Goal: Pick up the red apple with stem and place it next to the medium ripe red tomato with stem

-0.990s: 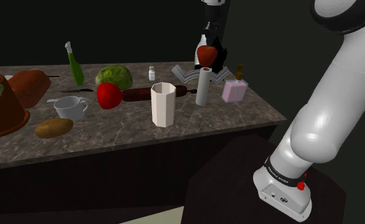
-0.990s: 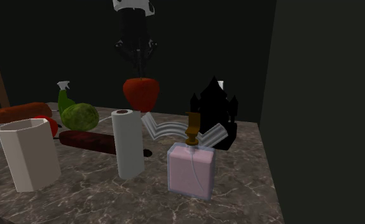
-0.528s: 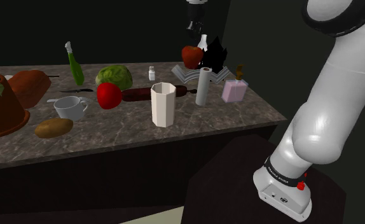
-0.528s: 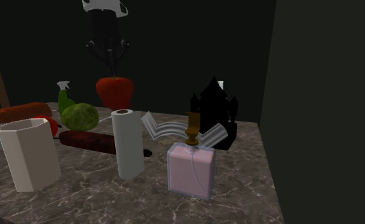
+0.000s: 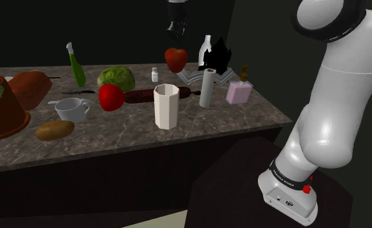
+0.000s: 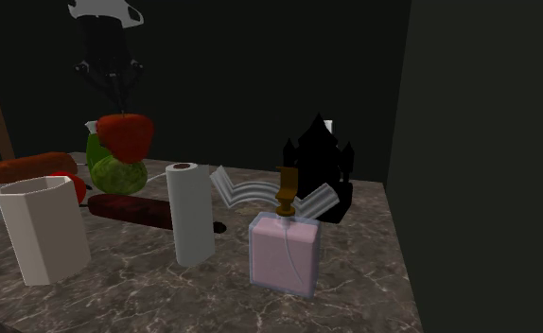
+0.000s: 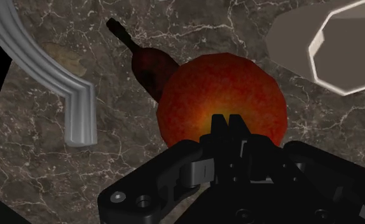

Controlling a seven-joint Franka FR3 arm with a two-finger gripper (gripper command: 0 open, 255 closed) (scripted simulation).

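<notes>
The gripper (image 5: 176, 43) is clamped on the red apple (image 5: 175, 59), holding it in the air. Over the last second the apple has drawn much nearer the tomato (image 5: 111, 97), but it still hangs above and to the shoulder view's right of it, so more travel and lowering remain.

In the shoulder view we find the apple (image 5: 175, 59) above the bench (image 5: 236, 118), right of the cabbage (image 5: 116, 78); the tomato (image 5: 111, 97) sits left of the cup (image 5: 166, 107).
</notes>
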